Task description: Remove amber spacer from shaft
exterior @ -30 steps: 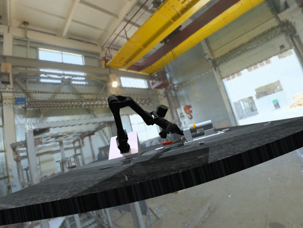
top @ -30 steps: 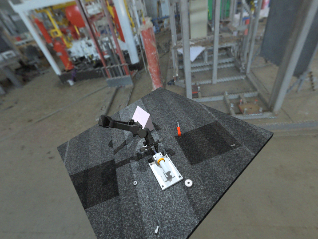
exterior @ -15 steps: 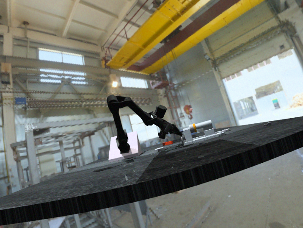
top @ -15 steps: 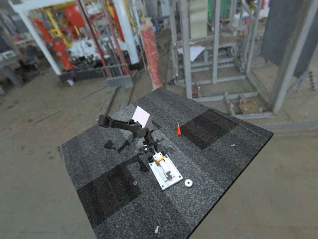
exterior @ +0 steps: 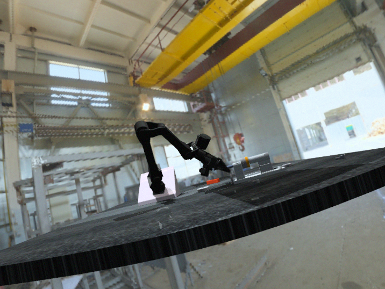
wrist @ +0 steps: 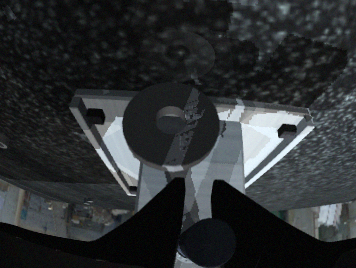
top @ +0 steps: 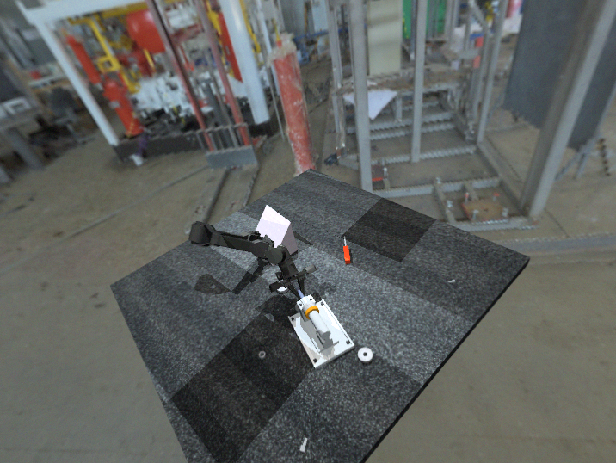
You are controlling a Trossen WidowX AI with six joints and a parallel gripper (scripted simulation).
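My gripper [top: 301, 295] [exterior: 230, 171] [wrist: 197, 188] is shut on the shaft, whose dark round end [wrist: 210, 244] shows between the fingers; the bluish shaft [top: 298, 293] leads to the near upright block [top: 308, 299] [exterior: 238, 171]. The amber spacer [top: 311, 311] [exterior: 247, 161] is up on the fixture, between a pale round part on the near side and the big pale housing [top: 319, 324] [exterior: 264, 160]. In the wrist view a dark disc [wrist: 142, 132] with a central hole stands in front of the near block. The shaft inside the stack is hidden.
The fixture's white base plate [top: 301, 332] [wrist: 114, 141] is on the table. A white ring [top: 360, 355] lies beside it, a small ring [top: 258, 354] farther left. An orange screwdriver [top: 347, 255] [exterior: 212, 181] and a pinkish block [top: 272, 229] [exterior: 144, 186] are on the arm side.
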